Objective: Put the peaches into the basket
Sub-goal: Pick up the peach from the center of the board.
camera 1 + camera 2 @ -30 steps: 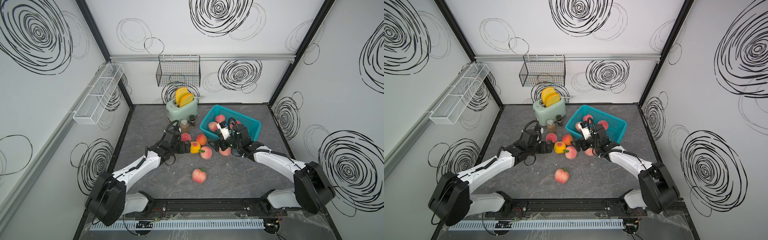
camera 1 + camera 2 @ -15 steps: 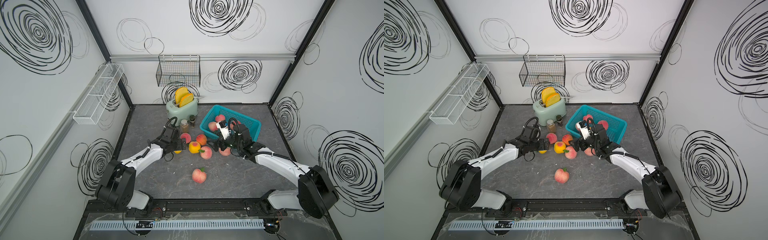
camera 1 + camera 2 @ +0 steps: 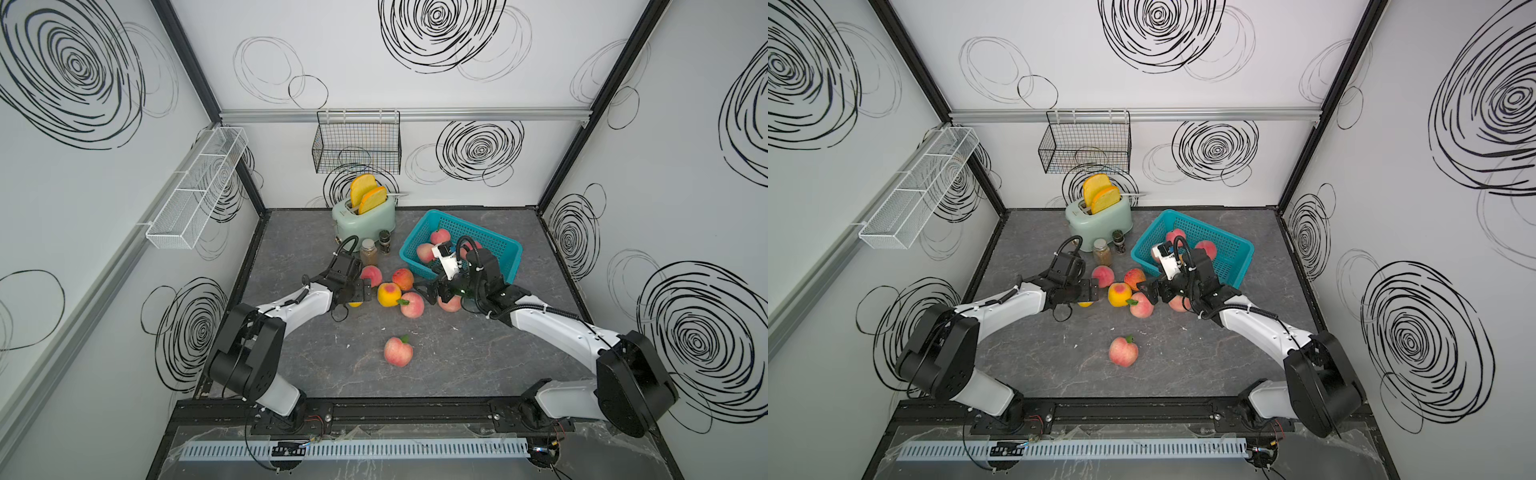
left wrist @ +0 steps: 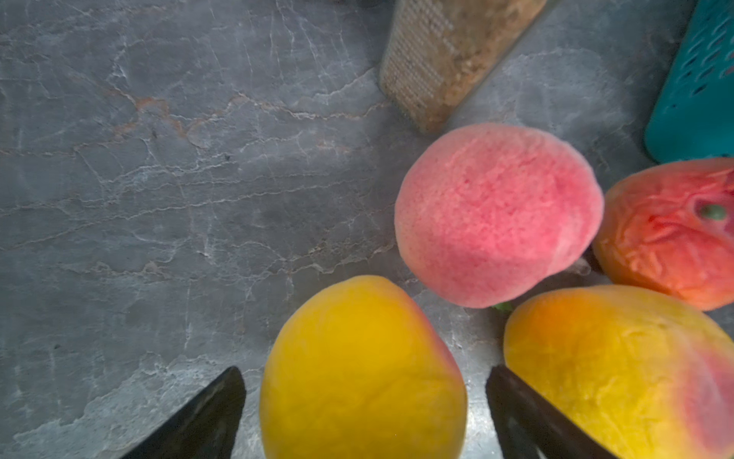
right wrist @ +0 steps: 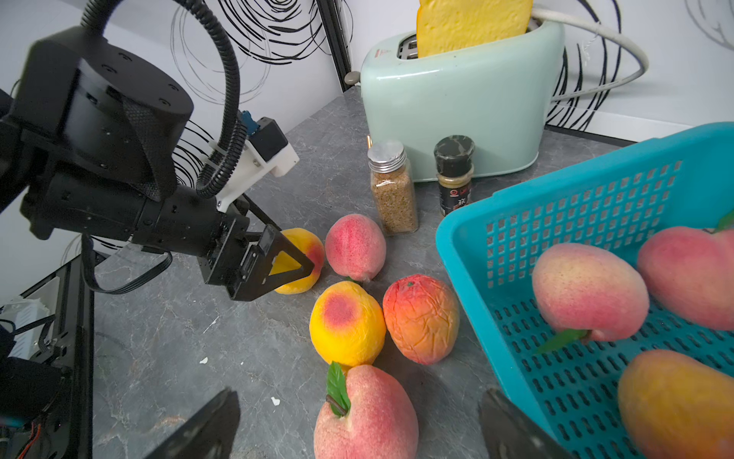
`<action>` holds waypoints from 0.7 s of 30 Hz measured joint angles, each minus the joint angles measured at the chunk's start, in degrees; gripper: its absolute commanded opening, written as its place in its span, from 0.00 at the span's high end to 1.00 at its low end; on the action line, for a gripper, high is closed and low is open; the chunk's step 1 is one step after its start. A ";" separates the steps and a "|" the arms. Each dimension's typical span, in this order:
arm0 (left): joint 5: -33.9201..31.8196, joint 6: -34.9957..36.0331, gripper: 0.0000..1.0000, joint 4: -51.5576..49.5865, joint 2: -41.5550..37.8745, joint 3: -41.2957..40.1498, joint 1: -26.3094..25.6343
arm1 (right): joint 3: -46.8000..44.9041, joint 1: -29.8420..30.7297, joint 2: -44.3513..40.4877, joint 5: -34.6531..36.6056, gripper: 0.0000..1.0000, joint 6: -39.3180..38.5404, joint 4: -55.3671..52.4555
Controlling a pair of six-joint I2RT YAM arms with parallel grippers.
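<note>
Three peaches show inside the blue basket, which sits at the far right of the table. Seven more lie outside it. Six bunch up just left of the basket's near corner, and some of them touch. One lone peach sits by itself nearer to us, with lots of bare table all round it.

We see the left gripper spread wide, with a small yellow peach right between its fingers. The right gripper is spread wide too, close to the basket's edge. A pink peach with a leaf shows between its fingers. We cannot tell if they touch it.

Two jars and a green toaster stand just past the bunch, so room is tight there.
</note>
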 measured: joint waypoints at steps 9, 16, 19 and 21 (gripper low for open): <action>0.00 0.00 0.01 1.18 0.85 0.00 -0.76 | -0.07 -0.11 -0.04 0.00 0.02 0.02 0.22; 0.00 -0.04 0.02 2.62 1.38 -0.59 -1.18 | -0.44 -0.17 -0.76 -0.13 0.02 0.24 0.50; 0.00 -0.02 0.03 2.97 1.77 -0.94 -1.22 | -0.52 -0.24 -0.76 -0.17 0.02 0.24 0.63; -0.02 -0.04 0.05 2.99 1.95 -0.98 -1.22 | -0.52 -0.37 -0.76 -0.17 0.02 0.24 0.74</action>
